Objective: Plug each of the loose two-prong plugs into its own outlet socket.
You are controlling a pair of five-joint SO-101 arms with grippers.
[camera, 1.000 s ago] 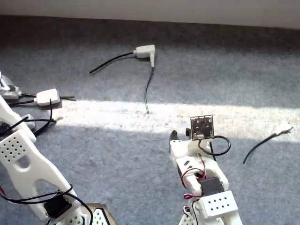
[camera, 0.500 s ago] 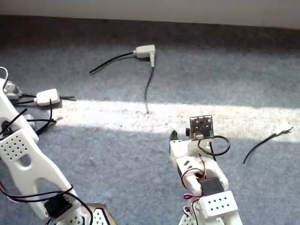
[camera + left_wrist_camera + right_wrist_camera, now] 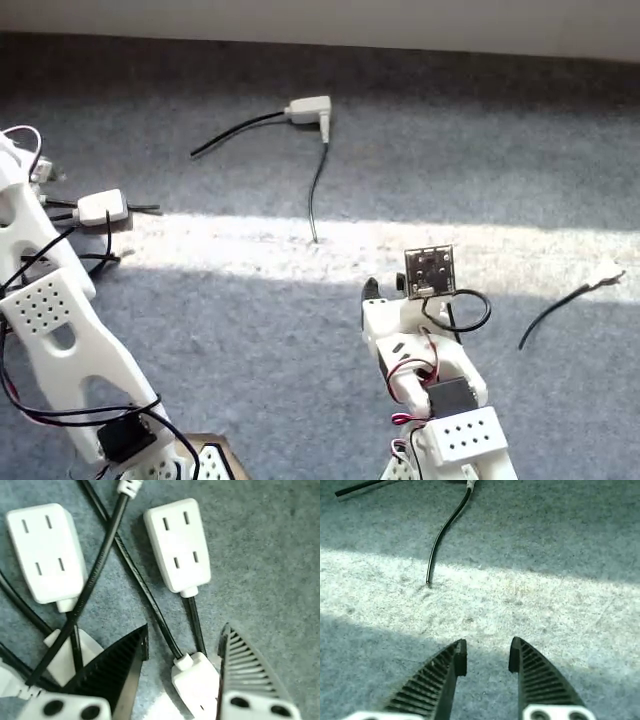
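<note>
Two white outlet blocks (image 3: pixel 47 550) (image 3: pixel 177 542) lie side by side on grey carpet, their slots facing up, with black cables crossing between them. My left gripper (image 3: pixel 182 645) is open just above a third white outlet block that lies between its fingers. A fourth white outlet block lies beside it under a cable. In the high view my left arm (image 3: pixel 45 300) stands at the far left by a white outlet block (image 3: pixel 102 207). My right gripper (image 3: pixel 487 655) is open over bare carpet, nothing in it. A loose plug (image 3: pixel 605 272) lies far right.
A white connector (image 3: pixel 310 108) with two black cables (image 3: pixel 318 180) lies at the back middle; one cable's end (image 3: pixel 428 581) shows ahead of the right gripper. A sunlit band (image 3: pixel 350 245) crosses the carpet. The wall's base runs along the far edge.
My left arm has moved down a little toward the outlet blocks at the far left. The right arm has kept still.
</note>
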